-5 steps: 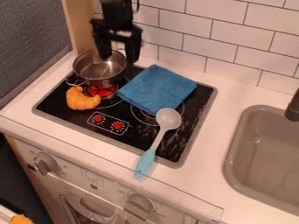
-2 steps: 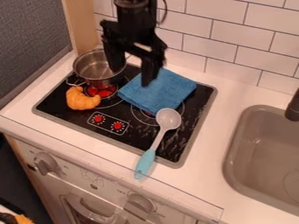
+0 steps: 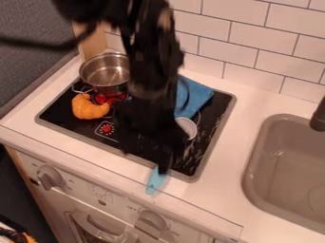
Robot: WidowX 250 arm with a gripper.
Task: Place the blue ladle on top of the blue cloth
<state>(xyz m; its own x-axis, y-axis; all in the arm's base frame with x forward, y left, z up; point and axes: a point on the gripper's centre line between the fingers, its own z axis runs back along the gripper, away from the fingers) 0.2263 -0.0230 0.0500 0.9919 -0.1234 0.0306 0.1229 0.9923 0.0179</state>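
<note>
Lighting: moderate, fairly even over the pale desk (image 3: 219, 199); direction of the source cannot be told. Brightest areas: the desk and the wall tiles (image 3: 241, 42). Darkest areas: the arm (image 3: 149, 71), near black, little detail, a few dull brownish highlights; the lower left corner below the desk, deep in shade. Shadows: soft, inside the sink (image 3: 285, 161). Glare: pale, streaky patches on the black stove (image 3: 203, 140), towards its right edge; small glints on the pot (image 3: 105, 73). Blur: smeared outlines along the arm. Distortion: none obvious; the desk's front edge runs straight.
</note>
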